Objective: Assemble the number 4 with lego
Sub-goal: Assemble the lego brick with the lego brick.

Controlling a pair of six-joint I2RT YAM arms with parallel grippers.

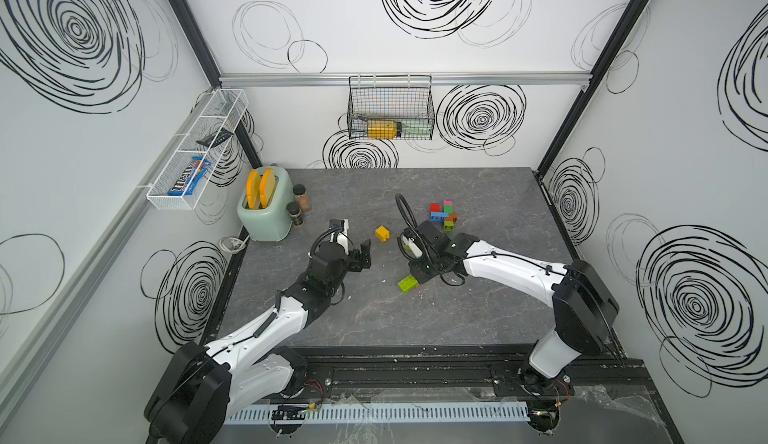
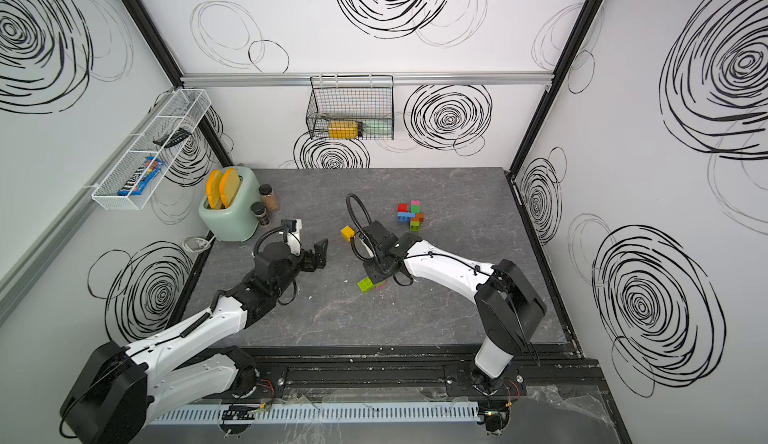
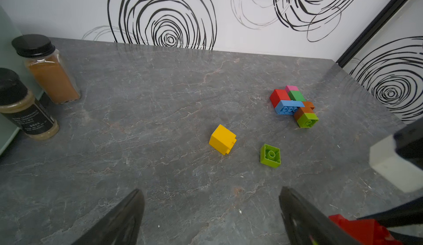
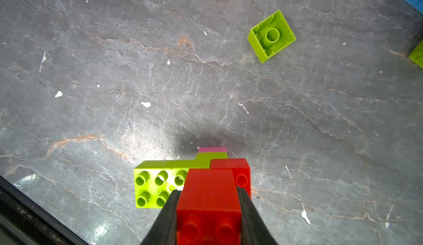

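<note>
Jars [image 1: 300,202] stand just right of the toaster [image 1: 264,213]; a lone brick [image 1: 382,233] lies between them and the brick cluster [image 1: 444,215].

Bright even light, soft shadows, glare on tabletop [image 4: 137,140] (right wrist view), wide-angle edge bending.

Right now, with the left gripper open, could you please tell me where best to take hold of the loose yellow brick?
Probably the yellow brick by its two smooth side walls, coming down from above with the left gripper. It lies tipped on its side on the table, studs pointing sideways, so the jaws should straddle the plain faces, not the studded one. Nothing touches it.
</note>
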